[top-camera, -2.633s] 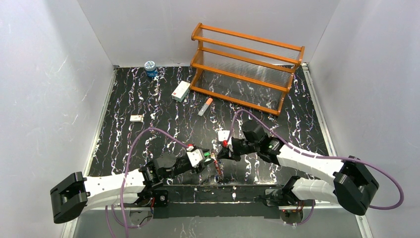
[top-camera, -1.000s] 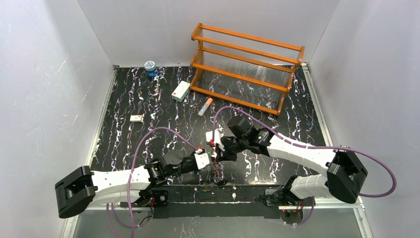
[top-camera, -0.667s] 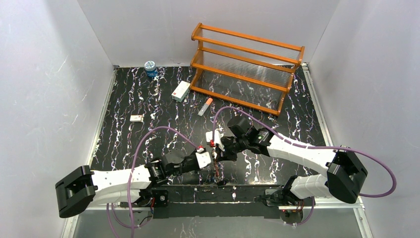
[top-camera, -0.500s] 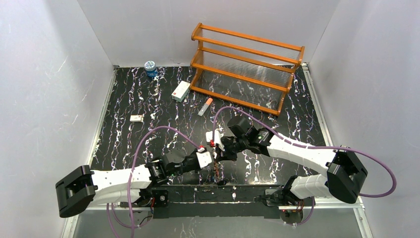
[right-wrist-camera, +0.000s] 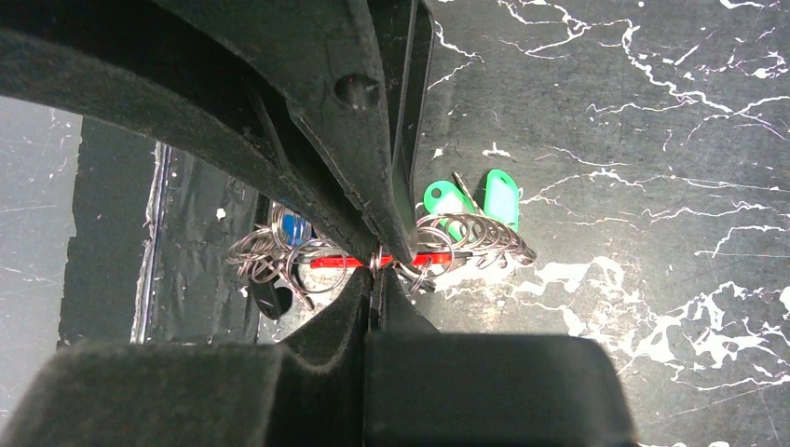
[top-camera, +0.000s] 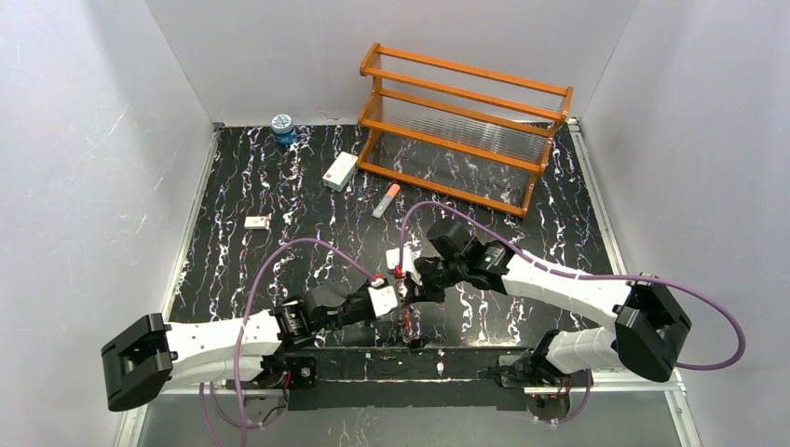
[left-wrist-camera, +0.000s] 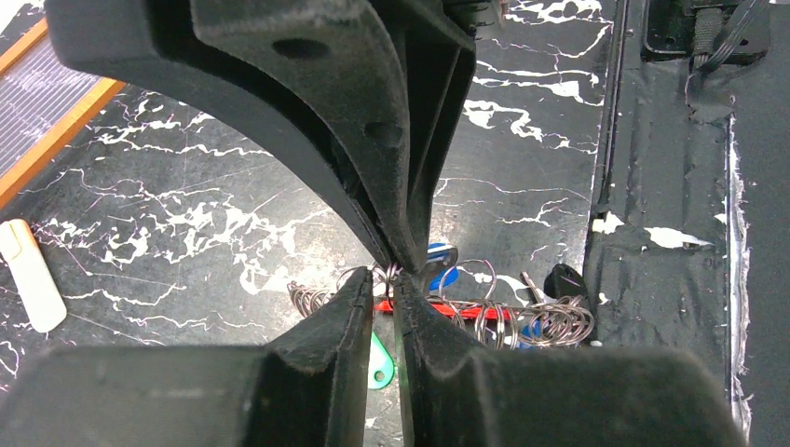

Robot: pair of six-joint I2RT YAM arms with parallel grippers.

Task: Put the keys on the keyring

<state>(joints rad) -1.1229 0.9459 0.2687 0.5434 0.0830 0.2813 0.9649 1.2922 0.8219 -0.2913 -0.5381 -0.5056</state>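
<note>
Evidently our right hand (right-wrist-camera: 375, 277) is pressed together on the keyring (right-wrist-camera: 328, 263), pinching a small metal ring over the desk (right-wrist-camera: 652, 140), probably to steady it for threading. Our left hand (left-wrist-camera: 391, 284) meets it tip to tip, fingers a slit apart; whether they grip anything, we cannot tell. The keys (right-wrist-camera: 500, 198) bunch along the wire, half hidden behind both hands.

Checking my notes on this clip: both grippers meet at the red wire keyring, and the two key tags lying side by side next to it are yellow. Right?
Not quite: the two key tags are green, not yellow, as the right wrist view shows. The left gripper and right gripper do meet at the keyring.
</note>
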